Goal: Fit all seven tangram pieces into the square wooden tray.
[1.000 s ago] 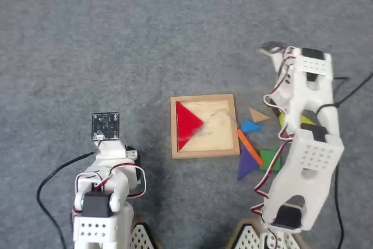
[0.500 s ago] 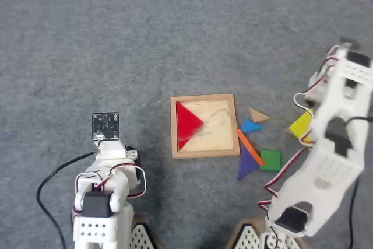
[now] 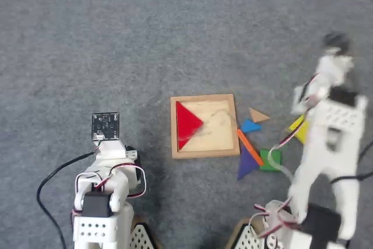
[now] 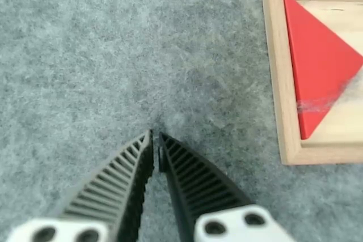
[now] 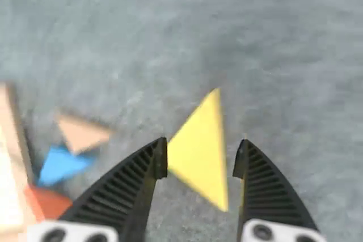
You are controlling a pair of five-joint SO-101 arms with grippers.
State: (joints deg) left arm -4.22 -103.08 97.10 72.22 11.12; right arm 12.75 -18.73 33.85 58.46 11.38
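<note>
The square wooden tray (image 3: pixel 204 153) lies mid-table with a red triangle (image 3: pixel 187 123) in its left half. Loose on the mat to its right are a tan triangle (image 3: pixel 257 115), a blue triangle (image 3: pixel 250 126), an orange strip (image 3: pixel 246 146), a purple triangle (image 3: pixel 247 164), a green square (image 3: pixel 270 159) and a yellow triangle (image 3: pixel 299 129), which the right arm partly covers. My right gripper (image 5: pixel 202 150) is open above the yellow triangle (image 5: pixel 198 145), one finger on each side of it. My left gripper (image 4: pixel 156 137) is shut over bare mat, left of the tray (image 4: pixel 278 77).
Grey mat covers the whole table. The left arm (image 3: pixel 105 167) sits folded at the near left. The right arm (image 3: pixel 326 138) stands over the mat right of the loose pieces. The right wrist view also catches the tan triangle (image 5: pixel 82 131) and blue triangle (image 5: pixel 59 162).
The right arm swung right, then slightly back left, still partly covering the yellow triangle. The left arm stayed still.
</note>
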